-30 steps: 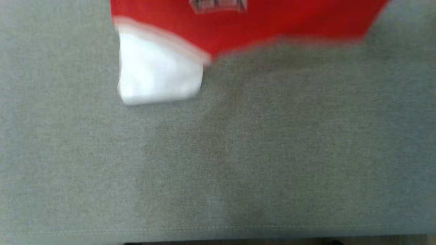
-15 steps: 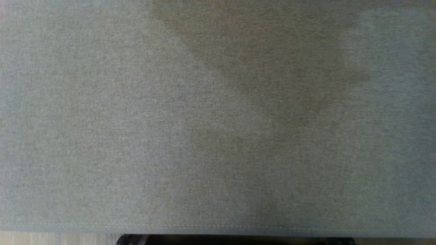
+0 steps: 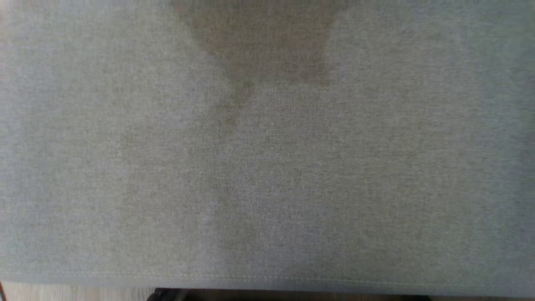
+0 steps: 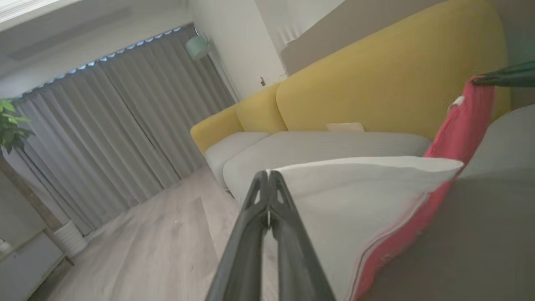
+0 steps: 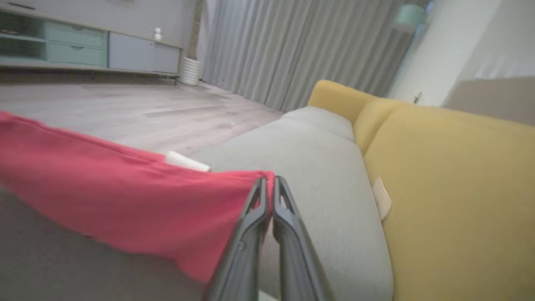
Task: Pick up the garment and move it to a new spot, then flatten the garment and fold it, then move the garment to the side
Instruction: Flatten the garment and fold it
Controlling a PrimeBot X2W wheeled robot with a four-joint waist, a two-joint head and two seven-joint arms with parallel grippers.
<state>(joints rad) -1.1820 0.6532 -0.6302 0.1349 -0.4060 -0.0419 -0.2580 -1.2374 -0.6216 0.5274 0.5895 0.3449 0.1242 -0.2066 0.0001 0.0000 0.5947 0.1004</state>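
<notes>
You're looking down on a grey fabric surface point(image 3: 376, 167). A darker, wedge-shaped shadow point(image 3: 267, 42) falls on it at top centre. A pale stitched seam point(image 3: 267, 278) runs along its near edge. Below that you see a strip of pale wood floor point(image 3: 62, 291) and a dark shape point(image 3: 250, 295).

The garment point(image 5: 125, 209) is held stretched between the left gripper point(image 4: 268, 175) and the right gripper point(image 5: 269, 184) over the sofa seat point(image 3: 267, 167), which is backed by the backrest point(image 5: 459, 188) and bordered by the floor point(image 5: 125, 108)

The garment point(image 5: 125, 209) was red with a white sleeve point(image 4: 359, 200). In the right wrist view it hung taut, stretching toward 9 o'clock.
</notes>
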